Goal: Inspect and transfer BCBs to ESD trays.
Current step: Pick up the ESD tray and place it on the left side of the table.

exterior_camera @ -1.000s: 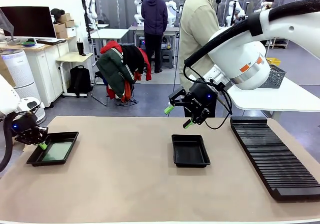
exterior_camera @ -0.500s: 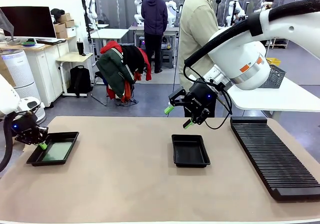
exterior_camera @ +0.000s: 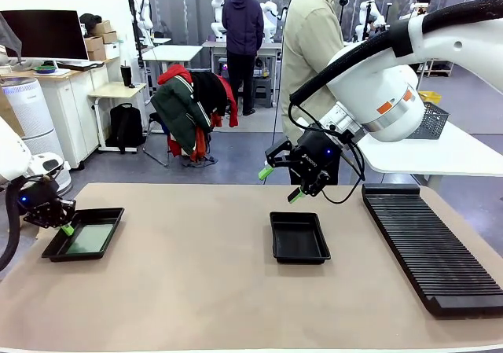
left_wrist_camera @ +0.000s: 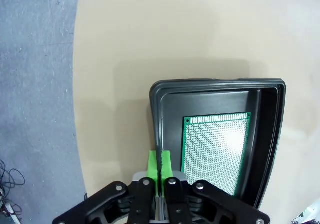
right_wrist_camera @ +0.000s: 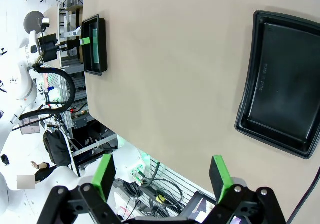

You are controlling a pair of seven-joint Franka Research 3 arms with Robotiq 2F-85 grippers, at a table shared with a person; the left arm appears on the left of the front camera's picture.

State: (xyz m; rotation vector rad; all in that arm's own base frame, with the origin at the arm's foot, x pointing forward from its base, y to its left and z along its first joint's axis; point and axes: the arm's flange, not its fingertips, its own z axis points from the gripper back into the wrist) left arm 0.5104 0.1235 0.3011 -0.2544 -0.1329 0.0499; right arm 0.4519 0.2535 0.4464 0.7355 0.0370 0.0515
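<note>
Left end effector point(left_wrist_camera: 160, 160) — pads pressed together — sits over the rim of the ESD tray point(left_wrist_camera: 215, 84) at the desk's point(exterior_camera: 196, 290) nine o'clock; one BCB point(left_wrist_camera: 216, 151) lies flat inside. Right end effector point(exterior_camera: 280, 185), spread, hovers at twelve o'clock of the second ESD tray point(exterior_camera: 299, 259).

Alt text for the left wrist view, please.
A black tray on a tan table holds a green perforated board flat on its floor. The left gripper, green pads together, sits at the tray's rim; whether it pinches the rim is unclear.
</note>
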